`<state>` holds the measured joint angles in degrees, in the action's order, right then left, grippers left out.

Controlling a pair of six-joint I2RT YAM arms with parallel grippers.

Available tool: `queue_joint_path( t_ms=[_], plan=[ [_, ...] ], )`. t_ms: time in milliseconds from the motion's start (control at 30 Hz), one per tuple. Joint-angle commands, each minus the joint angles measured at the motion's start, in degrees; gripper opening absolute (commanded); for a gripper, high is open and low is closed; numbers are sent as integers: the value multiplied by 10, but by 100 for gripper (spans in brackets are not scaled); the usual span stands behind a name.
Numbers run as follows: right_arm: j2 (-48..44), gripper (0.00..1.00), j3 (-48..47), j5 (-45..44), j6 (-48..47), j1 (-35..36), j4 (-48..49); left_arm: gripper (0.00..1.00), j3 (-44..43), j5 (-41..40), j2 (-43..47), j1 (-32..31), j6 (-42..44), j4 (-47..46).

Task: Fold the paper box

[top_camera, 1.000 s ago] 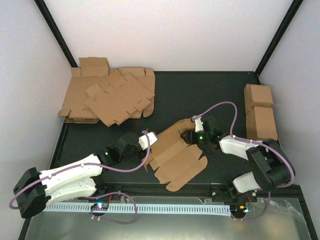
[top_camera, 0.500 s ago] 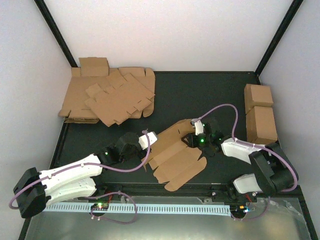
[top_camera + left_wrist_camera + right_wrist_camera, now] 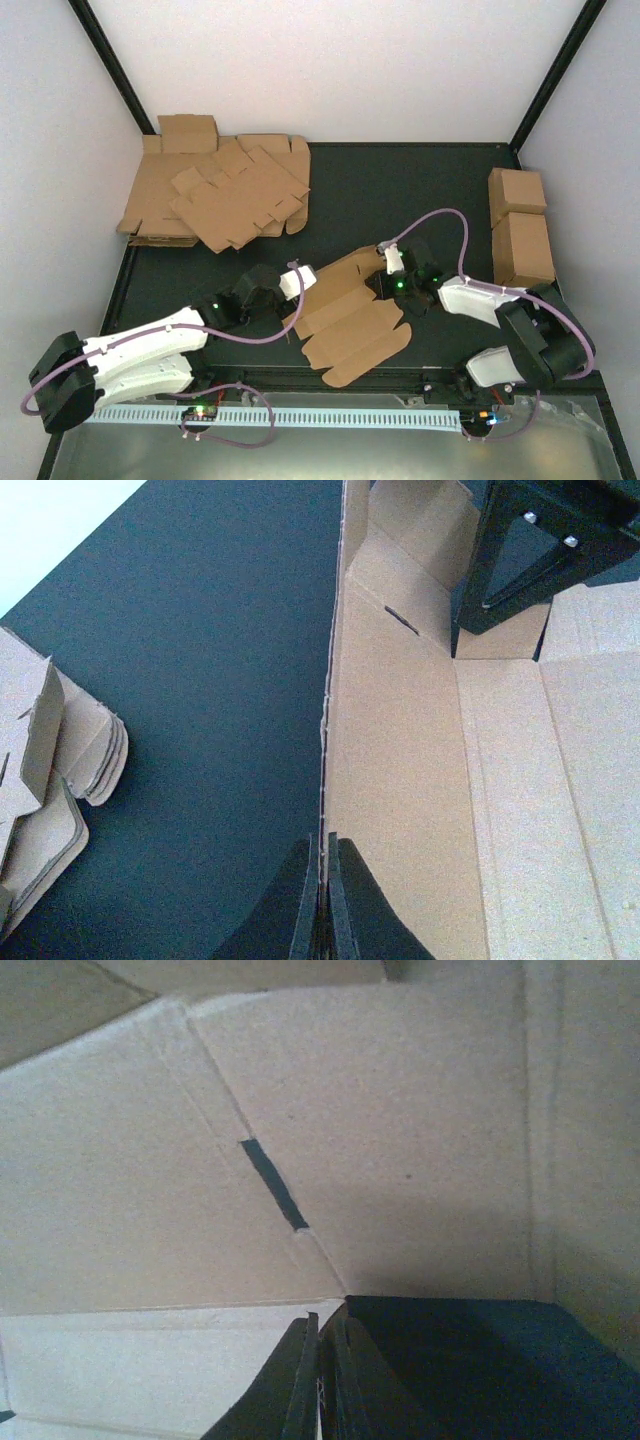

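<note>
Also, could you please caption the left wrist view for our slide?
Left gripper pinching the upright edge of the brown cardboard box blank on black table.

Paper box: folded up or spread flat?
Mostly spread. The paper box lies open on the table, flaps out, no closed walls; left gripper and right gripper each pinch an edge.

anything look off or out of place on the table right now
Only the heap of cardboard sheets at the far left: sheets overlap at skewed angles. The paper box lies at a slant, one panel raised, pinched by the left tool and right tool. No tear visible.
</note>
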<state>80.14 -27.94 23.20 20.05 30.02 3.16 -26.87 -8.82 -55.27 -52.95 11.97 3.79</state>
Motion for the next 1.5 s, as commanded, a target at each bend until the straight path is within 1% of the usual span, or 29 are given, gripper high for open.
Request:
queue_joint_path(
  t_ms=[0,133,267,333,433,500,667,800,867,967,1067,1200,1333,1467],
  plan=[
    [4,8,-21,-39,-10,8,-5,2,-23,3,-9,1,17,-24],
    [18,8,-35,-32,-14,9,-15,2,-28,8,-28,0,26,-26],
    [7,3,-28,-45,-7,8,-6,1,-26,14,-36,-9,41,-31],
    [-3,2,-26,-58,-5,8,9,2,-24,14,-38,-12,48,-37],
    [-7,2,-18,-82,-4,8,67,2,-29,11,-47,-13,63,-54],
    [4,2,-26,-91,-11,8,86,1,-41,0,-64,-13,71,-58],
    [48,2,-79,-124,-35,8,72,2,-63,-36,-118,-15,99,-68],
    [78,3,-77,-140,-35,8,104,1,-67,-59,-153,-24,114,-72],
    [82,5,-62,-141,-31,8,134,2,-68,-82,-169,-34,124,-70],
    [67,11,-25,-142,-24,8,180,2,-68,-114,-178,-52,132,-71],
    [38,16,-4,-144,-24,9,192,2,-63,-140,-186,-66,132,-73],
    [7,18,0,-146,-26,7,155,2,-60,-176,-202,-83,133,-78],
    [-45,24,18,-156,-20,2,125,2,-62,-206,-215,-97,131,-78],
    [-108,29,28,-163,-9,-8,68,2,-64,-222,-214,-103,126,-81]
  ],
)
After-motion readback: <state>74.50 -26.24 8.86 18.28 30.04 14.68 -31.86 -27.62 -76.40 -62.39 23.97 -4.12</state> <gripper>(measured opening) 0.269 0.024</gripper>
